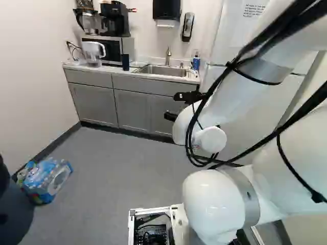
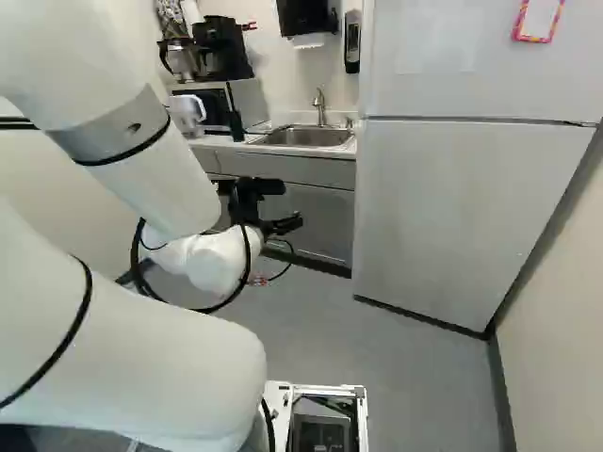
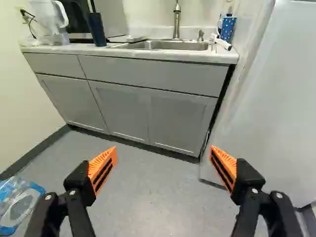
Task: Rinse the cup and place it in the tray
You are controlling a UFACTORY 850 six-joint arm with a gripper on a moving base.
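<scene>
The arm (image 1: 212, 204) was folded, its large white links running out past the edges of both base views, while a sloping link came down to a bent wrist. From there the gripper (image 1: 170, 106) reached ahead over the floor (image 3: 153, 197), towards the cabinets and short of them, its two fingers spread wide and nothing between them. A dark blue, cup-like vessel (image 3: 97, 29) stood upright on the counter (image 3: 148, 54), beside the sink (image 1: 162, 71); a blue spotted one (image 3: 227, 28) stood on the sink's other side. Which was the cup to rinse could not be told, nor could a tray be made out for certain. The basin's inside was mostly hidden in the wrist view, which also cut off the bottle pack (image 1: 46, 178). There were two cup-like vessels, two coffee makers (image 1: 115, 19), one pitcher (image 1: 94, 52), one faucet (image 3: 177, 19), one refrigerator (image 2: 433, 207) and three cabinet doors (image 3: 180, 123).
</scene>
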